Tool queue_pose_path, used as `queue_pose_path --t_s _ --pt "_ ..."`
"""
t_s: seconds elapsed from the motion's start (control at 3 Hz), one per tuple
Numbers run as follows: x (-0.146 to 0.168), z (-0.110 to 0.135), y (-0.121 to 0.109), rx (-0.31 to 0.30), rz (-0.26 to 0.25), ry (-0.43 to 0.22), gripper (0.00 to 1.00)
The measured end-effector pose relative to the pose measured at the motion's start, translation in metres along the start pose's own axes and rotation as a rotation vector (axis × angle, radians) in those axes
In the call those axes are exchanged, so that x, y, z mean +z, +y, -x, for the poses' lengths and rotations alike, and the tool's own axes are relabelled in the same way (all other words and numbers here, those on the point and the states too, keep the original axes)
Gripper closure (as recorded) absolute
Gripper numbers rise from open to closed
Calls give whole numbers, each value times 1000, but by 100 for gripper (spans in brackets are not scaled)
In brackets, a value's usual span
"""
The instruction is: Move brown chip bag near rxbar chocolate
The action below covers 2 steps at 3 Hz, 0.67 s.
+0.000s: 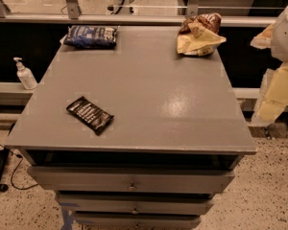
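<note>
A lab-like or office test space is indicated by the grey drawer cabinet (149, 85) just left of the gripper (273, 99), which is seen at the right edge, the sanitiser pump bottle (25, 74) far to its left, and the speckled floor (269, 195) beneath.

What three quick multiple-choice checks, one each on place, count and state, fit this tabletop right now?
1. Where is the brown chip bag on the table?
A) far right corner
B) near left edge
C) centre

2. How many packaged items lie on the tabletop?
A) two
B) three
C) five

3. Where is the gripper?
A) clamped on the chip bag
B) pressing on the bar
C) beside the table's right edge, apart from every item

Answers:
1 A: it sits at the back right corner.
2 B: the brown chip bag, the dark blue bag and the rxbar chocolate.
3 C: it hangs at the view's right edge, off the tabletop.
</note>
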<state>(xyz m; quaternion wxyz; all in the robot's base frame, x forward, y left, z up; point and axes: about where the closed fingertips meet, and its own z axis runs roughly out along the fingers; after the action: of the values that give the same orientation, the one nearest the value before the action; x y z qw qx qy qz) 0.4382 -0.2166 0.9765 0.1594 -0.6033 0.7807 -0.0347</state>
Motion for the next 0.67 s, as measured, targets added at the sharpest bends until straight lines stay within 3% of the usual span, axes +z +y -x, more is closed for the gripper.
queue_pose_path --t_s 0.33,0.67 --pt "0 0 0 0 0 0 0" --pt "11 2 -16 6 -27 -24 0"
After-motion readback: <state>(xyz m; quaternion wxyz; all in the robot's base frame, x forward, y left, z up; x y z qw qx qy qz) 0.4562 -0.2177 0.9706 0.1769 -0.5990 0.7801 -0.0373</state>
